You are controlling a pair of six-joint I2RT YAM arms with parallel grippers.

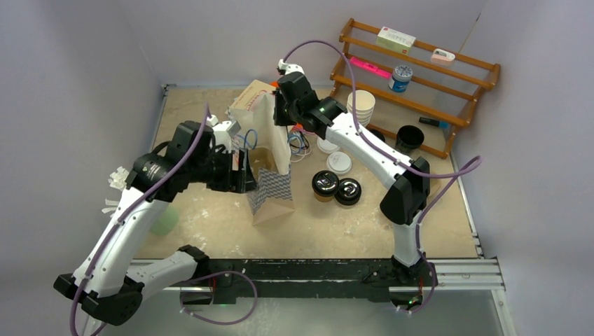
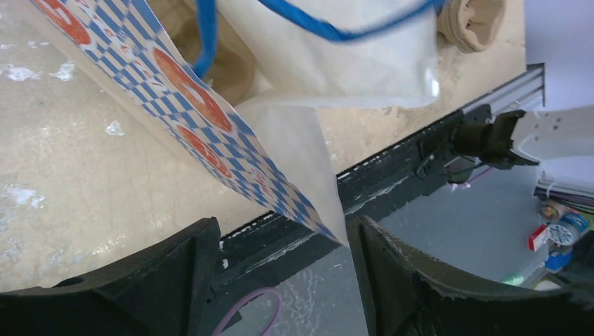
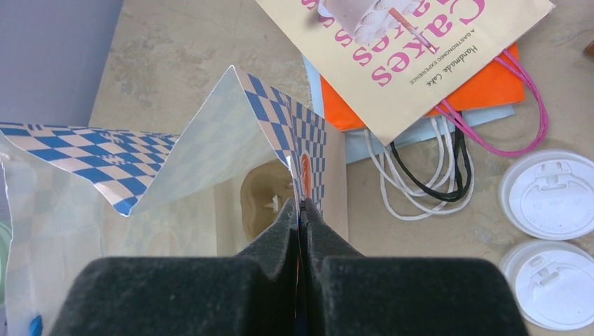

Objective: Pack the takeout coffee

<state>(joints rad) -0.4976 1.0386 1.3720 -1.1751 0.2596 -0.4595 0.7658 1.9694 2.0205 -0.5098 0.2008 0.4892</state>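
Note:
A blue-and-white checkered paper bag (image 1: 272, 187) stands open mid-table. My right gripper (image 1: 283, 120) is shut on its far rim (image 3: 312, 150), the paper pinched between the pads. My left gripper (image 1: 245, 172) is open at the bag's near-left rim, and a corner of the bag (image 2: 308, 210) lies between its fingers (image 2: 189, 259). A brown cardboard carrier (image 3: 260, 196) sits inside the bag. Two black-lidded cups (image 1: 324, 183) (image 1: 348, 192) stand on the table right of the bag. Two white lids (image 1: 339, 162) (image 3: 553, 197) lie behind them; I cannot tell whether cups are under them.
Flat paper bags, one cream with pink "Cakes" lettering (image 3: 413, 49) and one orange (image 3: 483, 94), lie behind the standing bag. A stack of lidless white cups (image 1: 361, 106) and an open black cup (image 1: 409, 138) stand by a wooden rack (image 1: 448, 77). A green object (image 1: 167, 221) lies under the left arm.

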